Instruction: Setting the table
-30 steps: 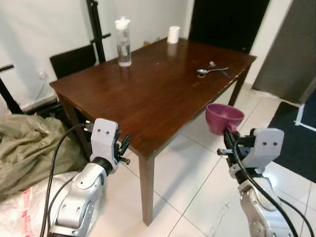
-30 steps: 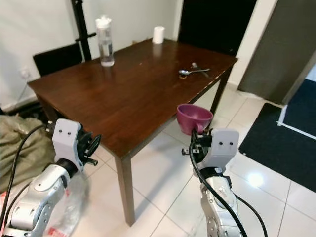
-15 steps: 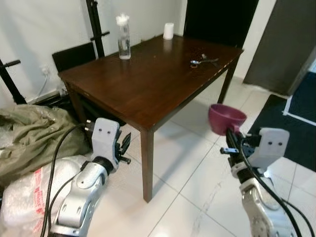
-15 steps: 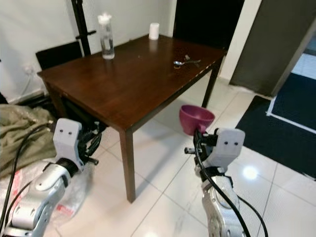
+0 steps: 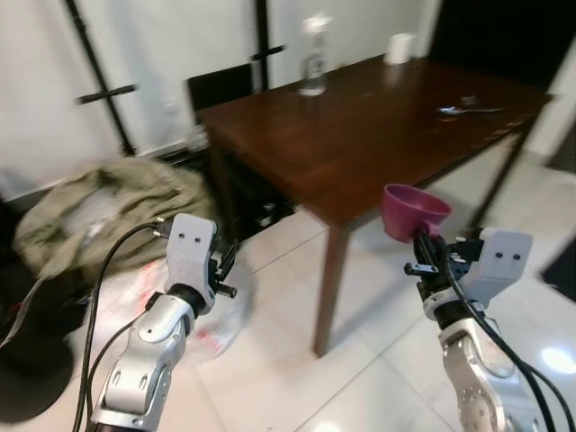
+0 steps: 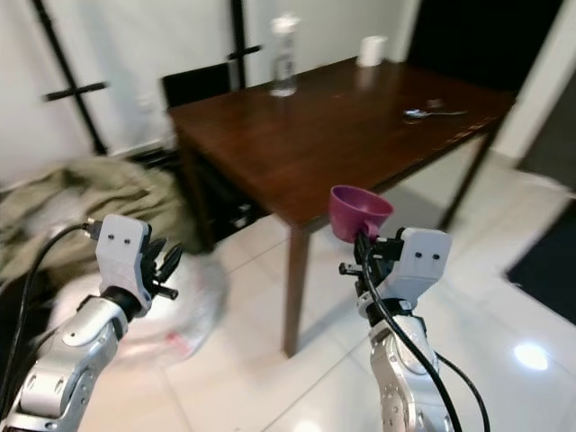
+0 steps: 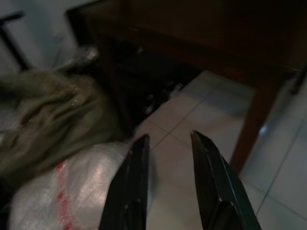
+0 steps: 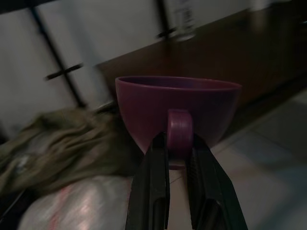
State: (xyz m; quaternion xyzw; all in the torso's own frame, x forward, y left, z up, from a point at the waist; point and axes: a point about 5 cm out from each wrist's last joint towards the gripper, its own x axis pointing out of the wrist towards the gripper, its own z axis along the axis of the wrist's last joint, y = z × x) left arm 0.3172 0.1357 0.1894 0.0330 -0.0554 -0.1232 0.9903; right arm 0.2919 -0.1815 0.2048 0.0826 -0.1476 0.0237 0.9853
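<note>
Table (image 5: 378, 135) with bottle (image 5: 313, 67), spoon (image 5: 468, 110)

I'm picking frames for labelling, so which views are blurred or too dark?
Both eye views are motion-blurred: the water bottle and spoon smear. Right wrist view is dim, yet the purple cup between the right gripper fingers stays readable. Left wrist view is dark under the table.

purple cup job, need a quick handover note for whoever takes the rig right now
Right gripper: shut on the handle of the purple cup, held upright in the air off the table's near corner.
Left gripper: open, holding nothing, low over the floor tiles beside the table.
Table: a spoon lies near its far right edge; a water bottle and a white roll stand at the far side.
Done: cup picked up.
Left: set the cup on the table.
</note>
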